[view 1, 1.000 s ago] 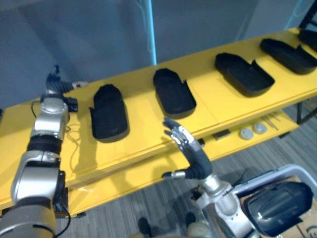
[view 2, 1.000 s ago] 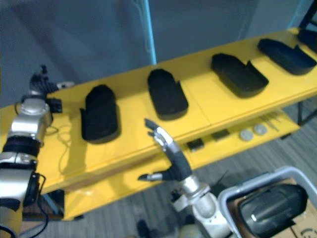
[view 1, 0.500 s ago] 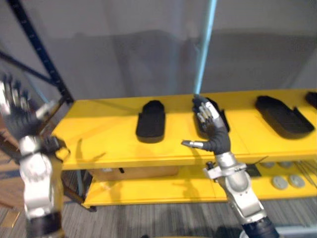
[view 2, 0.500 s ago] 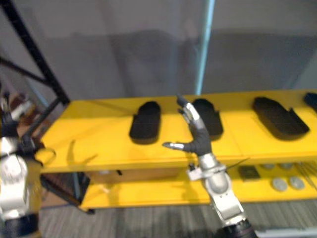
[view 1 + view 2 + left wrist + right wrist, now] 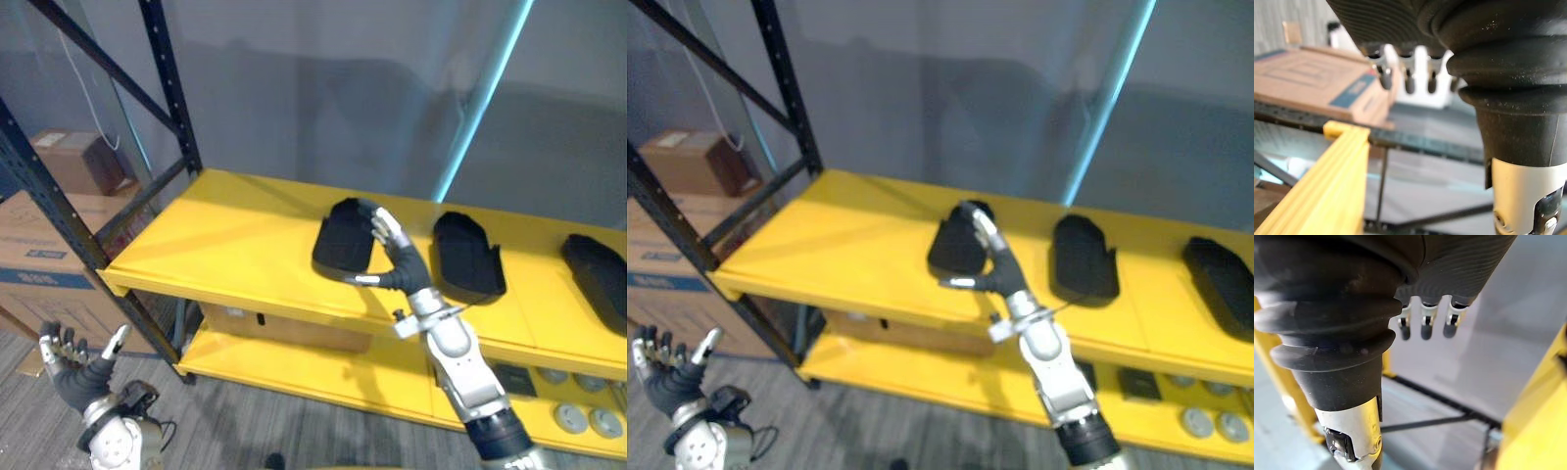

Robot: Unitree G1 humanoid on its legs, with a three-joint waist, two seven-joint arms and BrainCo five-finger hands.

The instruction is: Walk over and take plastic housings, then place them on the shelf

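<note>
Right robot hand [image 5: 400,264] raised above shelf [image 5: 225,240], fingers extended, before housing [image 5: 339,245].

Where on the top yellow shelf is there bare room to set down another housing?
The widest bare patch lies between the black rack post and the leftmost housing. Rightward it is crowded: the other housings sit with narrow gaps, and the right hand hangs before the first.

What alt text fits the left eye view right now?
The robot's right hand, open and empty, is raised before the leftmost plastic housing on a yellow shelf; two more black housings lie to its right. Its left hand is held open well above the floor, by a dark rack upright and cardboard boxes.
</note>
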